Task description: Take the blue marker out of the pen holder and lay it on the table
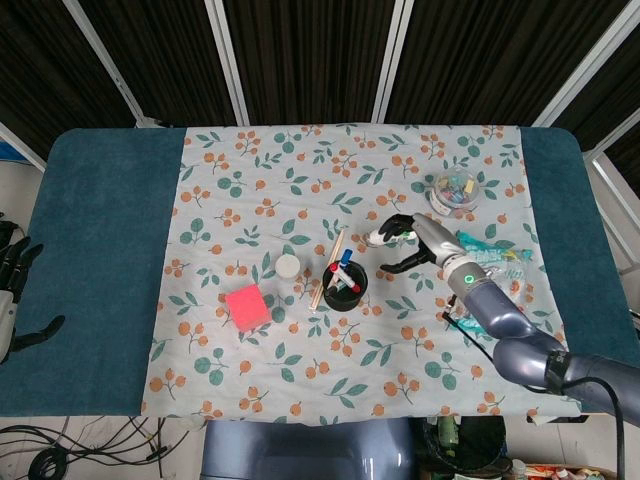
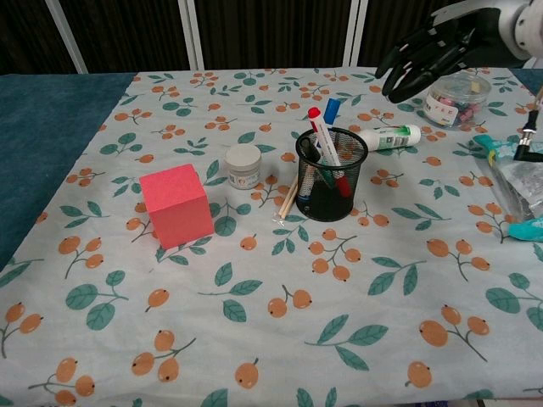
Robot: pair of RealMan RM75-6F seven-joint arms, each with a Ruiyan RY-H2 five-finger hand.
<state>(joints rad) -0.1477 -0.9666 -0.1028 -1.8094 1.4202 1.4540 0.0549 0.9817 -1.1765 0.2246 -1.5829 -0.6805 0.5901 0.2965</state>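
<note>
The blue marker [image 2: 331,109] is seen standing in the black mesh pen holder [image 2: 331,175] near the middle of the chest view, tilted, with its blue cap above the rim beside a red-capped marker [image 2: 315,114]. In the head view the holder [image 1: 345,285] sits just below the centre of the frame on the floral cloth [image 1: 300,380].

The right hand [image 1: 414,240] is held in the air to the right of the holder, fingers spread and nothing grasped; in the chest view it [image 2: 433,49] appears at the upper right, above a white tube [image 2: 387,136] that lies on its side. The left hand [image 1: 14,290] is shown at the far left edge of the head view, off the table, fingers apart and empty.

A pink cube [image 2: 176,205] and a small white-lidded jar [image 2: 243,165] are placed left of the holder, and wooden sticks [image 2: 288,198] lie against its left side. A clear round tub [image 2: 455,98] and a teal packet [image 2: 517,182] are found at the right edge.
</note>
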